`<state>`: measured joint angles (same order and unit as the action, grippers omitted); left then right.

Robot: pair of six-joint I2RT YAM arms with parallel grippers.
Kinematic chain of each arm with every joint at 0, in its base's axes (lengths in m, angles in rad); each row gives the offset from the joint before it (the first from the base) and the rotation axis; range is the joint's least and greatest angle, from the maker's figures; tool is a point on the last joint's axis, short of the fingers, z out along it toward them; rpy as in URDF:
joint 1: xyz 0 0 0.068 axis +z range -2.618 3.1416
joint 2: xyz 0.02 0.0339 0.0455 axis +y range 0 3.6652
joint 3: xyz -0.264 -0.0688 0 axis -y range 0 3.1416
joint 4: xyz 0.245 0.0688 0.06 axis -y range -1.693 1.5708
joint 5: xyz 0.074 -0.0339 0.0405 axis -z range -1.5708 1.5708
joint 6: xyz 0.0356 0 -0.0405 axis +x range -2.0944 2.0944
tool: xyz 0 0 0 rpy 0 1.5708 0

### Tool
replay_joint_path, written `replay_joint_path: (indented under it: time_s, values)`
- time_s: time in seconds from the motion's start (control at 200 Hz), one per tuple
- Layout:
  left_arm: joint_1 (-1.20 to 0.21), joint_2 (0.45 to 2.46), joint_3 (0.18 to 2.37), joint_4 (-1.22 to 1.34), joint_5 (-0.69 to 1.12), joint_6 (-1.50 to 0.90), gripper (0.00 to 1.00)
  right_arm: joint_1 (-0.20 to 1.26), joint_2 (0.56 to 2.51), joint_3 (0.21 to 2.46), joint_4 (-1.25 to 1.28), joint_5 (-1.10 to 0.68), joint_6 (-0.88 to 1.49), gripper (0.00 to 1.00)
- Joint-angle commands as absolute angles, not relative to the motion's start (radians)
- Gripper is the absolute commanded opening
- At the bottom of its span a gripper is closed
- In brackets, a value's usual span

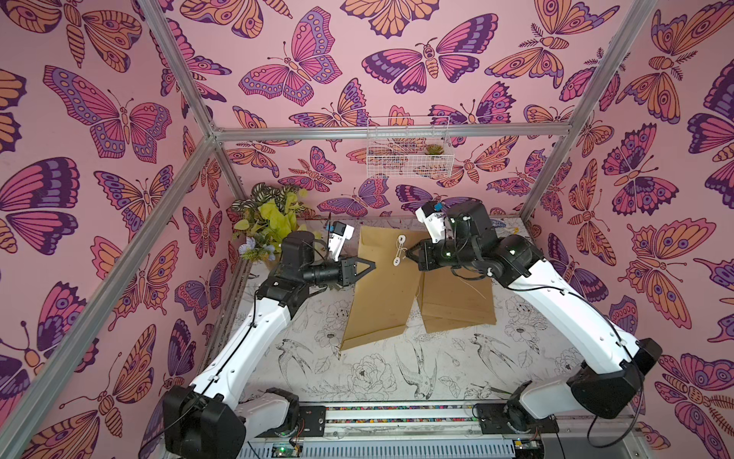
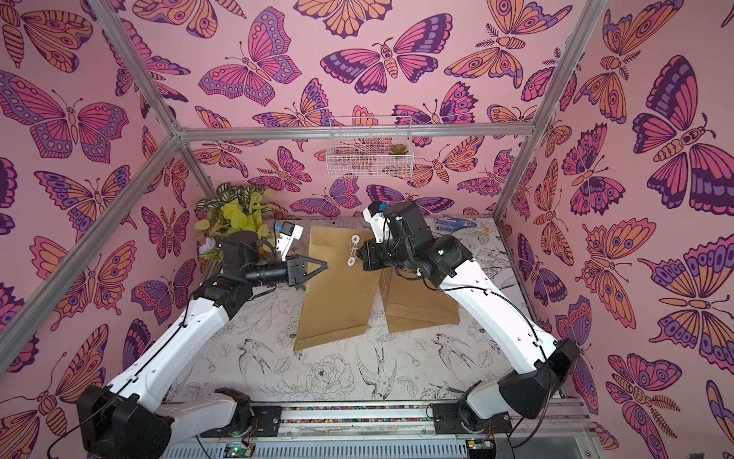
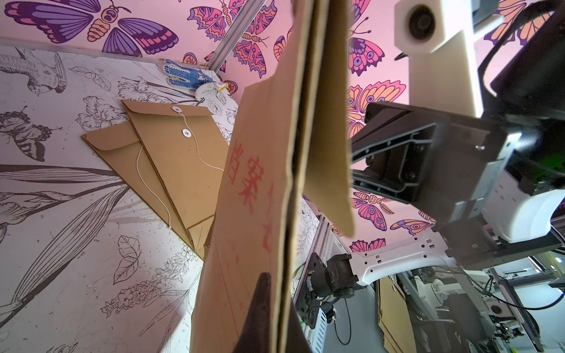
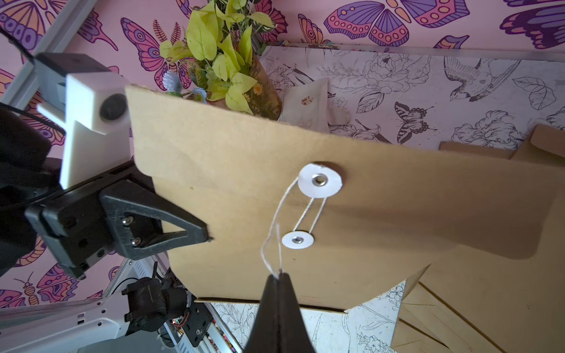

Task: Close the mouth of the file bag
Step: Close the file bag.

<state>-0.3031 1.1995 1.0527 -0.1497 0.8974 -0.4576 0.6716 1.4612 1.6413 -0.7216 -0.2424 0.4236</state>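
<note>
Two hands work on the file bag point(image 1: 381, 294), raised over the worktop point(image 1: 357, 369) beside spare bags point(image 1: 456, 302); left hand point(image 1: 373, 264) clamped on its side edge; right hand point(image 4: 278, 275) pinched shut on the string point(image 4: 275, 226), near the white discs point(image 4: 319, 180).

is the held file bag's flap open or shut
Folded shut: the flap lies flat on the file bag, string looped between both white discs.
</note>
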Motion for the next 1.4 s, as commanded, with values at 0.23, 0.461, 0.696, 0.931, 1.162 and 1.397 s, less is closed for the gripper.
replay_joint_path:
  time_s: [0.23,0.461,0.696,0.931,1.162,1.397]
  values:
    - [-0.299,1.206,1.107,-0.118,0.912,-0.469,0.0,0.675,1.437,1.501,-0.626,-0.24,0.505,0.0]
    - [-0.301,1.193,1.112,-0.117,0.932,-0.479,0.0,0.648,1.456,1.481,-0.609,-0.263,0.522,0.0]
    - [-0.299,1.181,1.106,-0.157,0.937,-0.445,0.0,0.584,1.489,1.6,-0.78,-0.308,0.449,0.0]
    - [-0.299,1.187,1.106,-0.159,0.94,-0.44,0.0,0.543,1.564,1.816,-1.038,-0.321,0.37,0.0]
    - [-0.302,1.187,1.101,-0.162,0.944,-0.439,0.0,0.539,1.639,1.96,-1.151,-0.309,0.33,0.0]
    - [-0.317,1.186,1.108,-0.164,0.959,-0.442,0.0,0.508,1.715,2.044,-1.193,-0.262,0.301,0.0]
